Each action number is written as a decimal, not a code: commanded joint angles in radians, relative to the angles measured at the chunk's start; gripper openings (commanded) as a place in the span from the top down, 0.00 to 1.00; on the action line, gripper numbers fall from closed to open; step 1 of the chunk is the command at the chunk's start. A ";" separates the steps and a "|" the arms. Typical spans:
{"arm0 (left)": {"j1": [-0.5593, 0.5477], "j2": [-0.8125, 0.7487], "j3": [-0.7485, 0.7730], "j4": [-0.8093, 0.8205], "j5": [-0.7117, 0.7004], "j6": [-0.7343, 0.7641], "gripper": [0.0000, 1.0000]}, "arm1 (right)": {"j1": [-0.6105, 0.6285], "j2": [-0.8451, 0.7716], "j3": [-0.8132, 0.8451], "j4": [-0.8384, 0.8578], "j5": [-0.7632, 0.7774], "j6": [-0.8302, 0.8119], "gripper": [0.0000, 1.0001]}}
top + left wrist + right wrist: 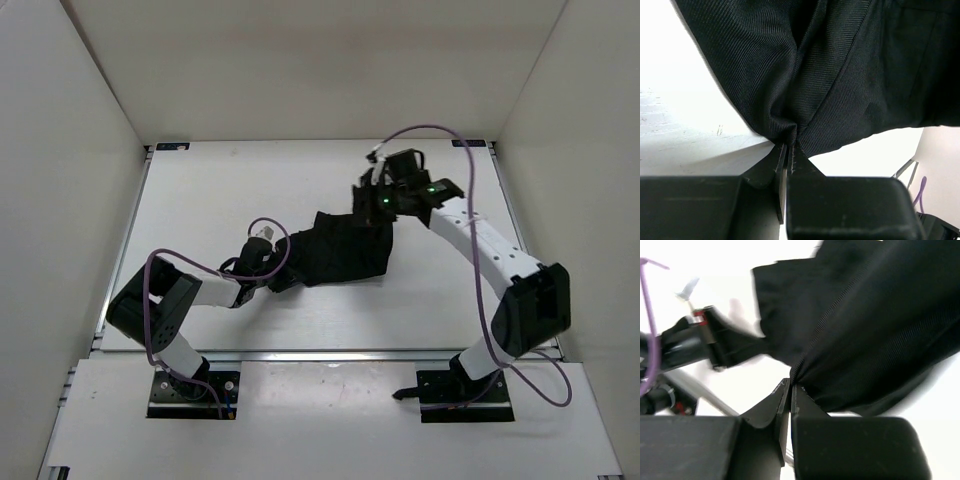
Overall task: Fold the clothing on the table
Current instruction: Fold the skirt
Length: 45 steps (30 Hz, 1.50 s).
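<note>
Between left gripper (pixel 789 146) and right gripper (pixel 790 384), clothing (pixel 340 250), stretched near-left to far-right

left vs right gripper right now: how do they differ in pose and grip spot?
Left gripper pinches the clothing at its near-left end; right gripper pinches its far-right end. Left gripper sits on a folded-back arm, nearer the bases; right gripper sits farther out over the table on a stretched arm. Shared: both are shut on a bunched fold of the black fabric.
</note>
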 commanded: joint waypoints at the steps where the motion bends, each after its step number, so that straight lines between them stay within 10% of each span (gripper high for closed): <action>1: 0.005 -0.005 -0.027 0.003 -0.017 0.002 1.00 | 0.102 0.104 0.043 0.104 -0.018 0.069 1.00; 20: 0.047 -0.070 -0.097 0.071 0.040 0.013 0.95 | 0.300 0.451 0.124 0.233 -0.295 0.098 1.00; 24: 0.067 -0.084 -0.095 0.091 0.086 -0.003 0.64 | 0.305 0.411 0.150 0.208 -0.338 0.113 0.62; 32: 0.110 -0.292 -0.133 -0.009 0.084 -0.024 0.49 | 0.222 -0.018 -0.109 0.500 -0.364 0.190 0.52; 37: 0.162 -0.522 -0.158 -0.240 0.023 0.005 0.48 | 0.067 -0.196 -0.356 0.605 -0.376 0.214 1.00; 45: 0.155 -0.526 -0.034 -0.209 0.059 0.043 0.48 | -0.106 -0.166 -0.557 0.737 -0.460 0.244 1.00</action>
